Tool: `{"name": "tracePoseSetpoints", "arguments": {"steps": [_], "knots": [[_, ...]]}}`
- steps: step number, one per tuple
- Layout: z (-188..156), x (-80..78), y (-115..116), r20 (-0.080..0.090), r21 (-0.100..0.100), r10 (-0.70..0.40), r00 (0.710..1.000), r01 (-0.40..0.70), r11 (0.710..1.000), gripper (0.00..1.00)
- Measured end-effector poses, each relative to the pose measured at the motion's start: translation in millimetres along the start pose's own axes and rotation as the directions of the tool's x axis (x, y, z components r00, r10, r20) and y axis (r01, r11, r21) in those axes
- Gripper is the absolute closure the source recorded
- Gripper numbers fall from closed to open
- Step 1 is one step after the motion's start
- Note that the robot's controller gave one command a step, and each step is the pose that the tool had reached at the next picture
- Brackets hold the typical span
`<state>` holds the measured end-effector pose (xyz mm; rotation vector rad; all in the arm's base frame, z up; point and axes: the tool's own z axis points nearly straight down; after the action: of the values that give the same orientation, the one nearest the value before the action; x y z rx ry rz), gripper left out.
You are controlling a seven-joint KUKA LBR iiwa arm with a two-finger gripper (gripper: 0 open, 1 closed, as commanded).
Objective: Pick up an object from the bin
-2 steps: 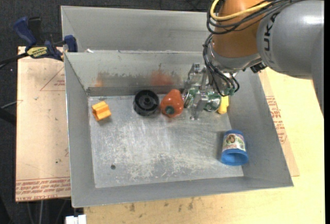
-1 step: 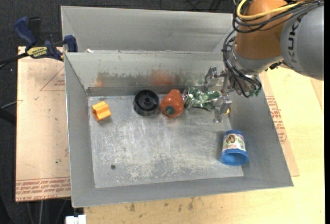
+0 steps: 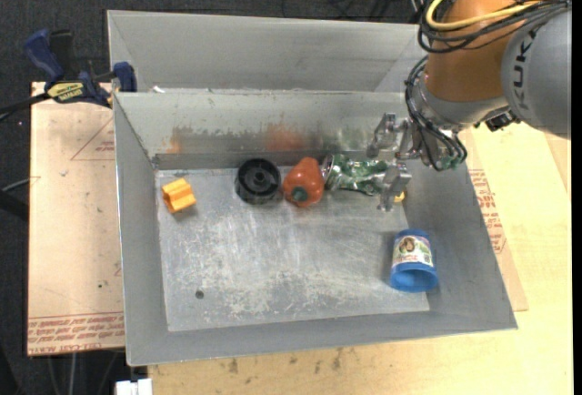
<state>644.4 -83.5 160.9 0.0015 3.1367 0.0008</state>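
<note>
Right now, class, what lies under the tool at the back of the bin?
A crumpled green and silver wrapper lies beside the orange thing, its right end running beneath the tool. That end and the floor of the bin there are covered.

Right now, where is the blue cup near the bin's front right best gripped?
Take the blue cup across its labelled middle, coming down from above. It seems to lie on its side, alone, with bare bin floor along both flanks.
</note>
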Motion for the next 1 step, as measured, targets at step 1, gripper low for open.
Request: {"name": "tracePoseSetpoints", "arguments": {"steps": [1], "knots": [[71.3, -6.3, -0.5, 0.011, -0.002, 0.09, 0.996, -0.09, 0.996, 0.0]]}}
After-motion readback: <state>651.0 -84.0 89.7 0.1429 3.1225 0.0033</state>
